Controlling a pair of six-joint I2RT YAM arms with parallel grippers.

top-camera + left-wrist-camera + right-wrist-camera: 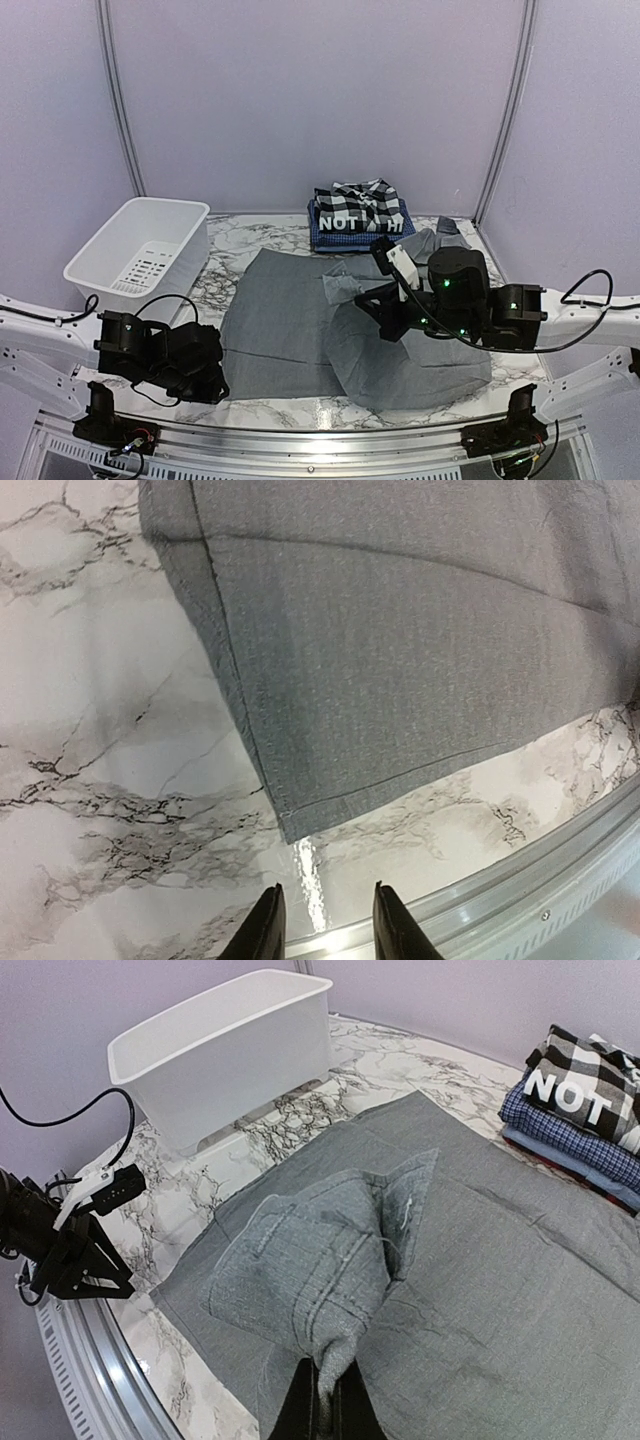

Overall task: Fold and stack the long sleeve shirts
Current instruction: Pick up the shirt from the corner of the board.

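Pale lilac walls are closing in a marble-patterned table (290, 238), where the grey shirt (285, 320) is lying spread out in the middle, its hem reaching toward the near edge. The right fingers (300, 1410) are clamped tight on a bunched sleeve (310, 1260), holding it up above the shirt's body. The left fingers (262, 930) are standing partly apart with nothing between them, hovering over bare marble just off the shirt's near left corner. Several folded shirts are waiting in a stack (360, 215) at the far edge, and a white tub (140, 255) is sitting by the far left corner. The step in hand is probably folding that sleeve in across the body. Doing it well likely means keeping the sleeve low while carrying it toward the left edge, so the cloth underneath is not dragged. The sleeve should be laid flat and straight before the fingers let go. The left fingers could be pinning the near hem corner meanwhile. The rumpled right side looks as though it needs smoothing first.
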